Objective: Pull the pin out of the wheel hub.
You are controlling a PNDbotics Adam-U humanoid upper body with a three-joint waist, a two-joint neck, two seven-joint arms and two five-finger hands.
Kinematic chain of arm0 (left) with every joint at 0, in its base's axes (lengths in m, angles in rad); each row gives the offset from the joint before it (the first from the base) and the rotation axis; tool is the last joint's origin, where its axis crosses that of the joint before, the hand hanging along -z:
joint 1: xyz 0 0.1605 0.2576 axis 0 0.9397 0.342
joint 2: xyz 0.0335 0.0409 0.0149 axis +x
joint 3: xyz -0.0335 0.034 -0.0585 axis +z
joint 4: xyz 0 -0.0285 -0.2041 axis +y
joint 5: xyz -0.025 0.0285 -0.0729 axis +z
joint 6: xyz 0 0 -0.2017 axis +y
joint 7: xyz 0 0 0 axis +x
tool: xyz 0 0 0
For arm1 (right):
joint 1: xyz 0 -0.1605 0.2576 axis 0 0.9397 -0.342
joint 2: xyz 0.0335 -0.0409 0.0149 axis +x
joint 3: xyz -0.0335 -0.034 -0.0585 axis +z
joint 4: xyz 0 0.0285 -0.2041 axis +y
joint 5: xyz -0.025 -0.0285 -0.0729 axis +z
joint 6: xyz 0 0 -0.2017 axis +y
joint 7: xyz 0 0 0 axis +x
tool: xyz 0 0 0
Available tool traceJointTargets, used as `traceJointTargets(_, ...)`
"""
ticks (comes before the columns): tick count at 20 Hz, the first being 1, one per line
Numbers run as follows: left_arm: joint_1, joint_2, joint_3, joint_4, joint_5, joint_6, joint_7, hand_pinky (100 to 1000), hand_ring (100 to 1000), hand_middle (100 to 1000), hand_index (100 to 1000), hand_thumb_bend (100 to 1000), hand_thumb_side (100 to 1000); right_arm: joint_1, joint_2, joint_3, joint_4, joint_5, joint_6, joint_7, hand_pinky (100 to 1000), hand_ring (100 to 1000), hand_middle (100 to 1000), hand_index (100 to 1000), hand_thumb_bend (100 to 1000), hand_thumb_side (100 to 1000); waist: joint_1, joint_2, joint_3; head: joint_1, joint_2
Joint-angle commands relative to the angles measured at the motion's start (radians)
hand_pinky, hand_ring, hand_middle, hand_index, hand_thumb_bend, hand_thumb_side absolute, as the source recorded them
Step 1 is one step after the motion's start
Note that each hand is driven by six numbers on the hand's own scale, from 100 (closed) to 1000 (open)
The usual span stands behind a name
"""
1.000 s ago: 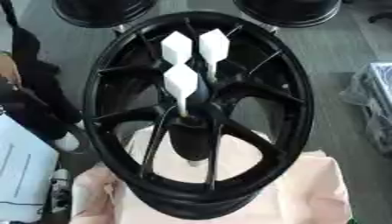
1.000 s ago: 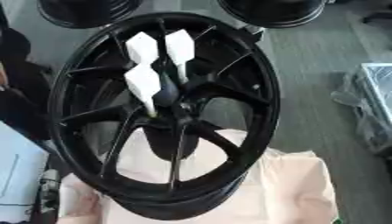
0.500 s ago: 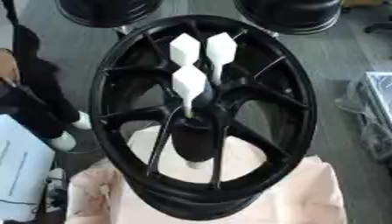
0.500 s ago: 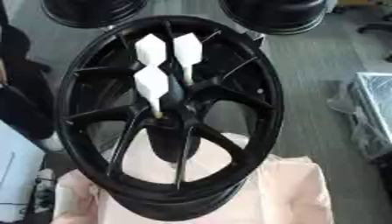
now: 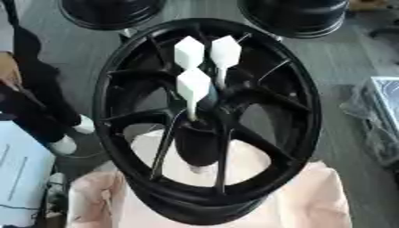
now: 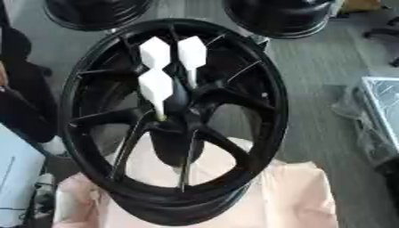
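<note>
So you've got the black wheel hub point(image 5: 210, 120) right in front of you, lying flat with its spoked face up, its lower rim sitting on a pale pink cloth point(image 5: 311, 200) that's bunched around the bottom. Three white pins with cube-shaped heads stick out of the centre of the hub: one nearest you point(image 5: 193, 87), its thin shaft running down into the middle where the spokes meet, and two more just behind it, one on the left point(image 5: 189, 52) and one on the right point(image 5: 225, 51). All three are seated in the hub and none is touched by anything. Neither of your hands shows in either eye view, so whether they're spread or curled, you can't tell from this. Two other black rims point(image 5: 109, 11) sit on the grey floor point(image 5: 343, 62) beyond the hub.
</note>
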Motion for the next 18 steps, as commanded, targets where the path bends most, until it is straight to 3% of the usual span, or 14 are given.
traceJointTargets(1,-0.004,0.031,0.005,-0.01,0.007,-0.003,0.005,561,756,657,695,181,804,-0.041,0.038,-0.008,0.062,0.065,-0.026,0.052,869,883,856,875,100,251,0.003,-0.025,0.0,0.001,0.006)
traceJointTargets(8,0.006,0.042,0.034,-0.005,0.027,-0.003,0.082,560,758,656,691,192,794,-0.087,0.096,-0.008,0.096,0.215,-0.073,0.137,878,885,845,890,100,260,-0.003,-0.032,-0.003,0.015,0.006)
traceJointTargets(18,0.013,0.048,0.047,0.002,0.059,0.007,0.155,559,758,654,688,199,795,-0.129,0.188,-0.01,0.058,0.475,-0.094,0.216,851,847,789,866,100,471,-0.002,-0.038,-0.005,0.019,0.006)
